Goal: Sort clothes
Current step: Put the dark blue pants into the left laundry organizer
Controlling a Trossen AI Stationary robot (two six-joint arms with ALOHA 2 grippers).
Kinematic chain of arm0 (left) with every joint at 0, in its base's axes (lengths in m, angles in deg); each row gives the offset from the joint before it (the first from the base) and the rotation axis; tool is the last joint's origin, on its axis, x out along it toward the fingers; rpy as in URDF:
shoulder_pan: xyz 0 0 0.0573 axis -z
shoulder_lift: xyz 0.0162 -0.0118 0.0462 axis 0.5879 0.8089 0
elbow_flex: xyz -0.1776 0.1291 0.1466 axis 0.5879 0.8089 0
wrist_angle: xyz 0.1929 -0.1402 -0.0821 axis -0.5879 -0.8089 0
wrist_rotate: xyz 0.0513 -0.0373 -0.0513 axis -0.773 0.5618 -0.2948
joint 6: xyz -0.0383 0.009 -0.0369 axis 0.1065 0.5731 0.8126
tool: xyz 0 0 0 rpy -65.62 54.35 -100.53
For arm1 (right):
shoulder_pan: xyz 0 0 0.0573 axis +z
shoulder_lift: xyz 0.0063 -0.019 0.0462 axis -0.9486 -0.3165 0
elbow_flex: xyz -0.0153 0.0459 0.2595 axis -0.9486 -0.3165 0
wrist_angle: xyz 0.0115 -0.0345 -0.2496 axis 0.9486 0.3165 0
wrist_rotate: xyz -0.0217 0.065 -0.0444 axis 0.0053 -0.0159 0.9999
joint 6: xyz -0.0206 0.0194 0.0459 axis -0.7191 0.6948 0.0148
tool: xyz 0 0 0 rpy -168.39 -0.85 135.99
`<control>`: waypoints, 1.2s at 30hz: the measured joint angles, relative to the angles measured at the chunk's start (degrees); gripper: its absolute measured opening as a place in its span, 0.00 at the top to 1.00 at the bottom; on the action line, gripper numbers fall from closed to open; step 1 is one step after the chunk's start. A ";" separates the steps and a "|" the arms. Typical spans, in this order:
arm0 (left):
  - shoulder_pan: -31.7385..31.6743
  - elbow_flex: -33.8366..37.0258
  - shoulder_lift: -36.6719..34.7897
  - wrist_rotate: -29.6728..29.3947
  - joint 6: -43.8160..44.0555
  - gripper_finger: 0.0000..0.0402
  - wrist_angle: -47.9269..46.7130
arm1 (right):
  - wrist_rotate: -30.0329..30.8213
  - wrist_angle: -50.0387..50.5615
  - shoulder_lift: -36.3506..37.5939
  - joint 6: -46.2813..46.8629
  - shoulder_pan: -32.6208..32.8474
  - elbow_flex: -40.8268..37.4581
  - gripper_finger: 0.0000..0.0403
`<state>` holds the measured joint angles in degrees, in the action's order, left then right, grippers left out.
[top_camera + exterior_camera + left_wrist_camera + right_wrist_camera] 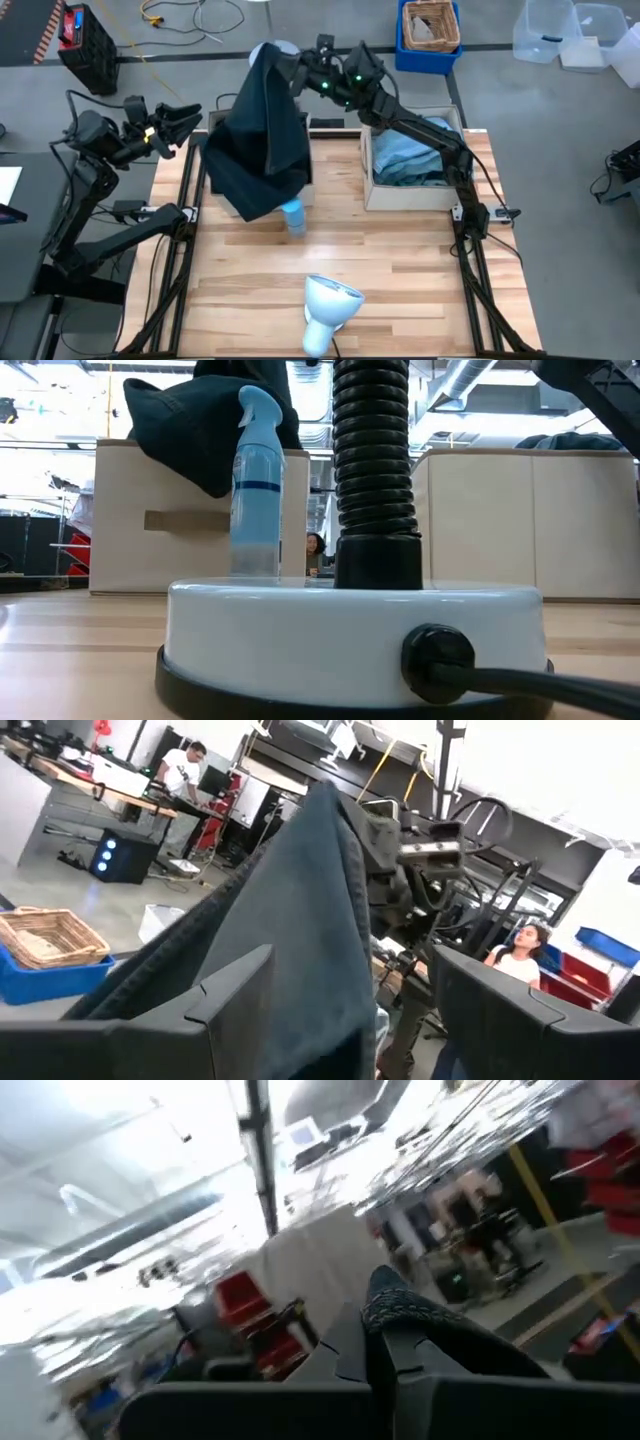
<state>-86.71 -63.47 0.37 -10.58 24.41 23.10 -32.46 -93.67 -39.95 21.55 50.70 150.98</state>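
Note:
My right gripper (277, 57) is high over the table's far left and is shut on a dark teal-black garment (255, 140). The garment hangs down from it and covers the left beige box (180, 525). My left gripper (190, 122) is open at the table's left edge and points at the garment (290, 920), a small gap away from it. Turquoise and grey-blue clothes (408, 155) lie in the right beige box (372, 195). I see no separate black garment. My right gripper pinches a bunched top part of the garment (400, 1318) between its two fingers, and a tuft of cloth sticks out past the fingers. The garment hangs slack below the gripper. Its lower part (190, 435) drapes over the left box's top rim.
A small blue spray bottle (293, 216) stands upright just in front of the left box. A white lamp base with a black hose (328, 302) stands near the table's front edge. People sit and stand in the room beyond. A blue crate with a basket (430, 35) is on the floor.

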 joint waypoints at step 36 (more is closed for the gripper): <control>0.00 0.00 1.16 -0.80 0.22 0.36 -0.23 | -3.91 43.79 0.22 -23.17 9.69 0.02 0.37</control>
<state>-86.71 -63.47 1.54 -11.38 24.62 22.87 -36.37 -49.87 -39.73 -1.62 60.39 151.00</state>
